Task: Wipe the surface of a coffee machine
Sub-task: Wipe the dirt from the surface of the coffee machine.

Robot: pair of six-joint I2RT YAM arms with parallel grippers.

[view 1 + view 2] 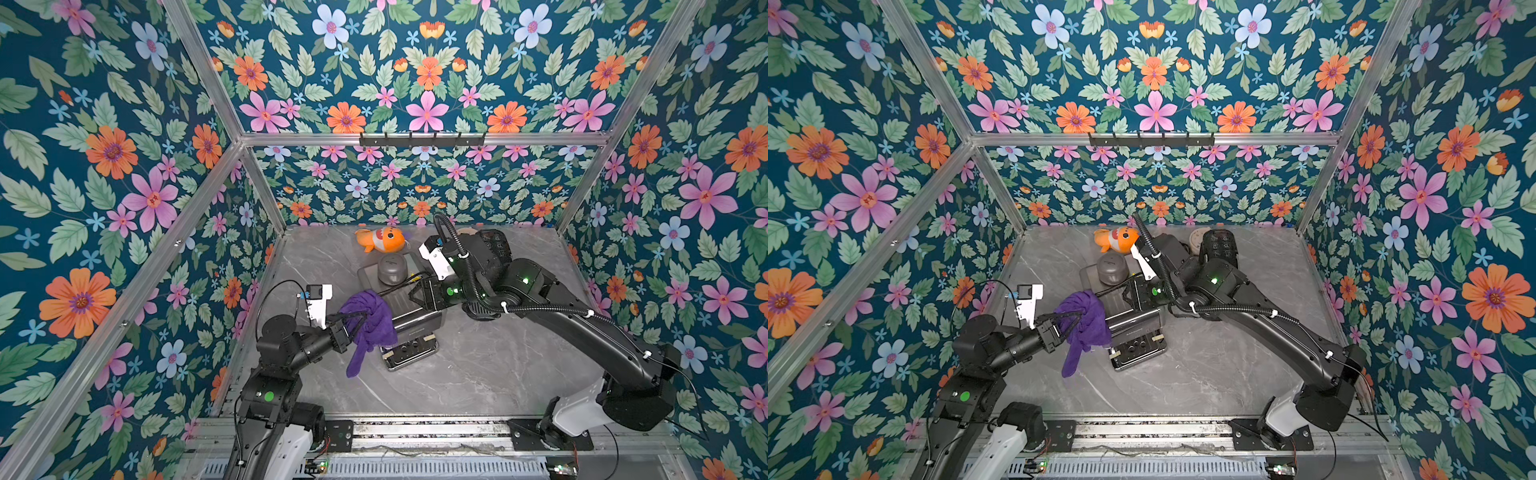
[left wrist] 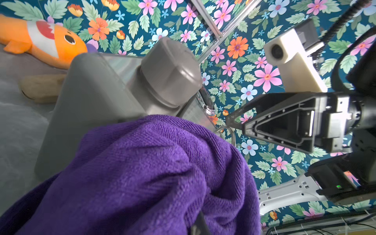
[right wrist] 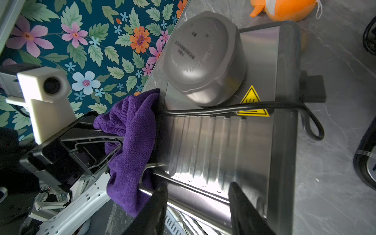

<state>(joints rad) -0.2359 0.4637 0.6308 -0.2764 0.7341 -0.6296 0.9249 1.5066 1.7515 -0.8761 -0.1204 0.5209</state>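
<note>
Wiping well at this stage depends on spreading the purple cloth (image 1: 376,328) against the metal instead of pushing a bunched wad. The left tool (image 1: 360,316) is pressed together on a fold near the cloth's top. The rest of the cloth drapes down the left flank of the coffee machine (image 1: 415,322), and a loose tail hangs toward the bench (image 1: 478,365). The machine stands mid-bench with its ribbed steel top (image 3: 213,142) facing up and a grey round cap (image 3: 199,57) at the back of that top. The right tool (image 3: 198,185) hovers over the front edge of the top with its jaws spread partway; whether they touch the casing I cannot tell.

As I judge it, the stroke should run along the side wall and then roll over onto the ribbed top, following the ribs. Pressure should be light and even so the machine does not skid. The right tool looks placed to steady the body, and it should bear down before the left pushes sideways. A black power cord (image 3: 223,108) lies across the top just in front of the cap and could snag the cloth, so sweep short of it or lift over it.
</note>
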